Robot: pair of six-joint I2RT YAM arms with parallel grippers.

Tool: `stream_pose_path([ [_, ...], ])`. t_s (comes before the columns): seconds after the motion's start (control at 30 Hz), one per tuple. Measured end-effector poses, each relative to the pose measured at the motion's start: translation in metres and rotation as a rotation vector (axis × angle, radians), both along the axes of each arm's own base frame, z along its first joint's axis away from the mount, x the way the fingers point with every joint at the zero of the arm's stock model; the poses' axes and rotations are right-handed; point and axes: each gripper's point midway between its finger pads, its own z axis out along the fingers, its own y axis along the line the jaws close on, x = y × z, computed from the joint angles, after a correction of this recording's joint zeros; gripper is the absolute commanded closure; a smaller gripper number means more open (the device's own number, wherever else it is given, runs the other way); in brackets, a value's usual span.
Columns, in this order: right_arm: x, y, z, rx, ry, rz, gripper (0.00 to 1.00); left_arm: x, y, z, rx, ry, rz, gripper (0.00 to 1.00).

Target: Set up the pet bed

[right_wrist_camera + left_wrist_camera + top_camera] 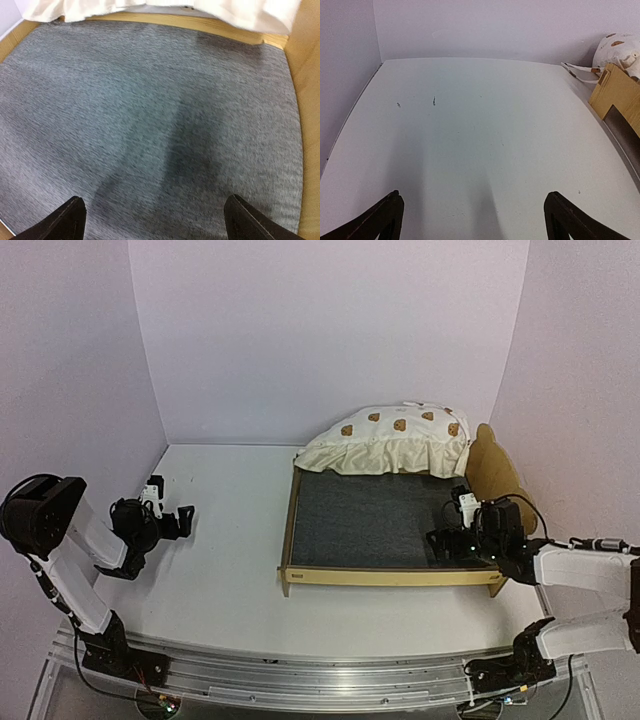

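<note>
The pet bed (300, 575) stands right of centre, a plywood frame around a bare dark grey base (370, 520), with its ear-shaped headboard (495, 468) on the right side. The cream bear-print cushion (390, 438) lies bunched over the frame's far edge. My right gripper (438, 540) hovers open over the right part of the grey base (150, 115), nothing between its fingers (245, 220); the cushion's hem (240, 12) shows at the top. My left gripper (185, 520) hangs open over the bare table left of the bed. Its view shows the frame corner (615, 95) and cushion (620, 47) at far right.
The white table (230, 570) is closed in by pale walls at the back (320, 330) and both sides. An aluminium rail (320, 680) carrying the arm bases runs along the near edge. Two small dark marks (434, 101) sit on the tabletop.
</note>
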Motion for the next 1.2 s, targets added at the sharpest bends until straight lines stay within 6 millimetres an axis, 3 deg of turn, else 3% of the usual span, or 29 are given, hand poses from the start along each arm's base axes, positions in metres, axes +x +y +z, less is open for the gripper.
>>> stream_pose_path([
  [0.17, 0.013, 0.015, 0.023, 0.025, 0.011, 0.045, 0.04, 0.000, 0.000, 0.000, 0.000, 0.000, 0.000, 0.00],
  [0.3, 0.030, 0.026, 0.064, 0.062, -0.024, 0.056, 0.07, 0.000, -0.002, 0.000, 0.001, 0.004, -0.012, 0.00],
  [0.4, 0.045, 0.029, 0.096, 0.059, 0.023, 0.026, 0.08, 0.000, -0.018, 0.006, 0.008, 0.060, -0.121, 0.00],
  [0.43, 0.051, 0.030, 0.107, 0.054, 0.040, 0.007, 0.08, 0.003, -0.027, 0.015, 0.003, 0.074, -0.173, 0.00],
  [0.57, 0.090, 0.025, 0.169, 0.039, 0.055, -0.111, 0.12, 0.027, -0.063, 0.107, -0.029, -0.033, -0.356, 0.00],
  [0.63, 0.100, 0.018, 0.183, 0.039, 0.077, -0.166, 0.15, 0.030, -0.086, 0.146, 0.007, -0.099, -0.452, 0.00],
  [0.7, 0.112, 0.005, 0.193, 0.046, 0.101, -0.235, 0.16, 0.036, -0.117, 0.171, 0.052, -0.121, -0.540, 0.00],
  [0.77, 0.127, -0.008, 0.193, 0.049, 0.130, -0.299, 0.17, 0.046, -0.154, 0.185, 0.104, -0.125, -0.628, 0.00],
  [0.87, 0.151, -0.024, 0.183, 0.050, 0.176, -0.371, 0.18, 0.065, -0.212, 0.187, 0.197, -0.110, -0.739, 0.00],
  [1.03, 0.175, -0.032, 0.150, 0.021, 0.260, -0.409, 0.18, 0.099, -0.298, 0.158, 0.368, -0.062, -0.841, 0.00],
  [1.2, 0.187, -0.026, 0.125, -0.002, 0.318, -0.385, 0.20, 0.115, -0.352, 0.115, 0.486, -0.029, -0.874, 0.01],
])
